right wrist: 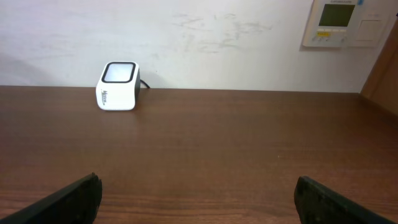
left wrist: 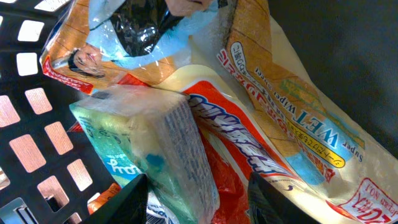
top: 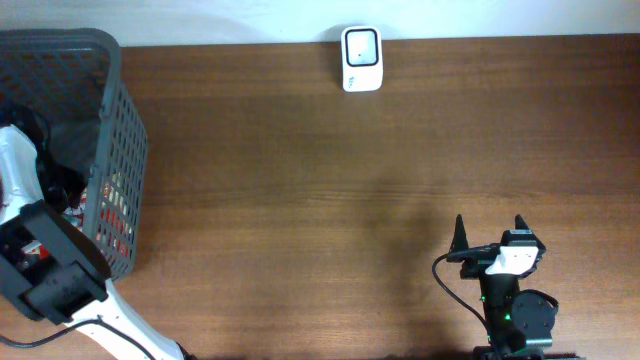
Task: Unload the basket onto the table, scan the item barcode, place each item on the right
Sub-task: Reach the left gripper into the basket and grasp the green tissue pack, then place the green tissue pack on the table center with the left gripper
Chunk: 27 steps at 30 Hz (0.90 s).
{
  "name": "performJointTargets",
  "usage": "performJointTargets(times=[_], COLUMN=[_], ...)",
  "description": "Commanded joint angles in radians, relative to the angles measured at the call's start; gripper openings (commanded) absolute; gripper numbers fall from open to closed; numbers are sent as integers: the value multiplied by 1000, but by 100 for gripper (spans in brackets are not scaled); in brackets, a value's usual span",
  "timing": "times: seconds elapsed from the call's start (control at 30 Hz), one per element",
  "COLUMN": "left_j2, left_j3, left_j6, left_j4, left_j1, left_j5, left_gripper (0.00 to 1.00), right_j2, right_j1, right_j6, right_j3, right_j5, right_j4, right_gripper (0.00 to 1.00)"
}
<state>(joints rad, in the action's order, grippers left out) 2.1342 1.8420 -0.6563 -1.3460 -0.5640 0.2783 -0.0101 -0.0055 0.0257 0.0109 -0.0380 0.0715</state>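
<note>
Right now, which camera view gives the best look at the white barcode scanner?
The right wrist view: the scanner appears largest there, glass top and printed side both visible. Overhead shows it only from above, small, at the table's far edge. The left wrist view shows only packets in the basket.

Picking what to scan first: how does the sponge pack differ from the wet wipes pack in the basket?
The sponge pack is a thick block in clear wrap; the wipes pack is flat and soft, printed beige. The sponge pack sits within the left gripper; the wipes pack lies beside it, outside the jaws. Both are plastic-wrapped and lie in the basket.
</note>
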Motion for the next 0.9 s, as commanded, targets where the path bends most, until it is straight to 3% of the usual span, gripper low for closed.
performJointTargets(times=[0.0, 0.03, 0.07, 0.13, 0.3, 0.43, 0.53, 0.6, 0.67, 0.87], left_j2=[16, 16, 16, 16, 16, 14, -5, -35, -68, -118], left_j3=[-10, -10, -10, -10, 122, 499, 726, 857, 956, 1036], left_j6=[-10, -10, -10, -9, -2, -1, 158, 269, 358, 404], left_j4=[2, 2, 1, 1, -87, -310, -342, -341, -341, -342], left_j1=[-2, -2, -2, -2, -2, 5, 20, 67, 147, 462], left_j5=[33, 36, 36, 21, -46, -100, -295, -537, -642, -604], left_gripper=[46, 45, 35, 0, 0, 0, 0, 0, 0, 0], right_j2=[6, 6, 6, 6, 6, 6, 6, 6, 6, 6], right_j1=[5, 5, 5, 5, 5, 5, 5, 5, 5, 5], right_j6=[-8, -8, -8, -8, -8, -8, -8, -8, -8, -8], right_j3=[-5, -5, -5, -5, -5, -5, -5, -5, -5, -5], right_j5=[-16, -16, -16, -16, -16, -16, -16, -16, -16, -16], right_j4=[7, 7, 7, 7, 7, 7, 7, 7, 7, 7], right_gripper=[99, 98, 98, 98, 98, 98, 98, 99, 98, 98])
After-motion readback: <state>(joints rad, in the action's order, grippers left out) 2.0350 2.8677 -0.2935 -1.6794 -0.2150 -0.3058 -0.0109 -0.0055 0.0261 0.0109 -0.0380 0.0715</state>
